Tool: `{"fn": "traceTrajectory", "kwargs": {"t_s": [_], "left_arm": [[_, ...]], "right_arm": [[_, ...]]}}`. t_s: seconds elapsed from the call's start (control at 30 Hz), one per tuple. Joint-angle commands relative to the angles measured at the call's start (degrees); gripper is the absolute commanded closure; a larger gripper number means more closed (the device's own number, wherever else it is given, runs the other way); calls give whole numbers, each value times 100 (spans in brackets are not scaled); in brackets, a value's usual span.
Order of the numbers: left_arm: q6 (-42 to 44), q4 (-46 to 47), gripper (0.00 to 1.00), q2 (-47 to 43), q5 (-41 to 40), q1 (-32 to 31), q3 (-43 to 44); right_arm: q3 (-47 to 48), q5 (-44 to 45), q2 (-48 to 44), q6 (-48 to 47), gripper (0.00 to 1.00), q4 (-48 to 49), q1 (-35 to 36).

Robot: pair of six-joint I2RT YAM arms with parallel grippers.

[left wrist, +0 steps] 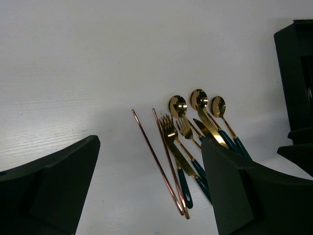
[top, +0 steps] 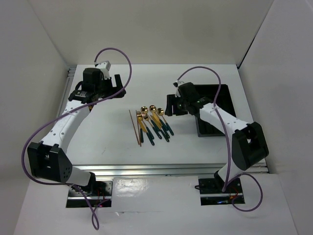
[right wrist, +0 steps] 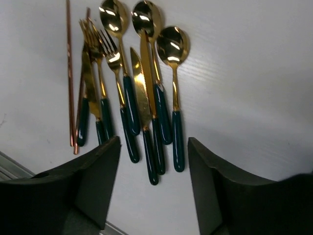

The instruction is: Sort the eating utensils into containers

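The eating utensils (top: 152, 125) lie in a tight cluster on the white table: gold spoons (right wrist: 146, 15), forks (right wrist: 111, 49) and knives (right wrist: 140, 93) with teal handles, and two thin brown chopsticks (top: 135, 128) on their left. They also show in the left wrist view: spoons (left wrist: 199, 98), forks (left wrist: 169, 126), chopsticks (left wrist: 157, 161). The black tray (top: 221, 98) sits at the right, partly hidden by my right arm. My right gripper (top: 170, 105) (right wrist: 154, 186) is open and empty, just right of the spoon heads. My left gripper (top: 113, 89) (left wrist: 149, 196) is open and empty, off to the far left.
White walls enclose the table on the left, back and right. A metal rail (top: 161, 169) runs along the near edge by the arm bases. A dark edge of the tray (left wrist: 297, 73) shows at the right of the left wrist view.
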Motion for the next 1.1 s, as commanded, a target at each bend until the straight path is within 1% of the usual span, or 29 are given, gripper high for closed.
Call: {"fn": "traceTrajectory", "kwargs": {"t_s": [0.0, 0.1, 0.17, 0.23, 0.4, 0.67, 0.73, 1.07], "left_arm": [[-9, 18, 0, 55, -77, 16, 251], [-9, -34, 0, 117, -77, 16, 251], [-9, -34, 0, 169, -77, 16, 303], [-9, -34, 0, 222, -77, 16, 304], [-9, -87, 0, 284, -77, 16, 304], [-9, -140, 0, 336, -77, 16, 357], [-9, -140, 0, 336, -77, 16, 357], [43, -140, 0, 389, -77, 16, 409]], "right_arm": [[-114, 229, 81, 15, 39, -117, 13], [-166, 291, 309, 68, 43, -231, 65], [-219, 457, 380, 68, 45, -284, 119], [-219, 458, 441, 68, 45, -336, 259], [-342, 642, 547, 120, 45, -337, 321], [-456, 703, 811, 120, 54, -451, 374], [-456, 704, 872, 120, 56, -451, 374], [-456, 704, 1039, 120, 57, -451, 426]]}}
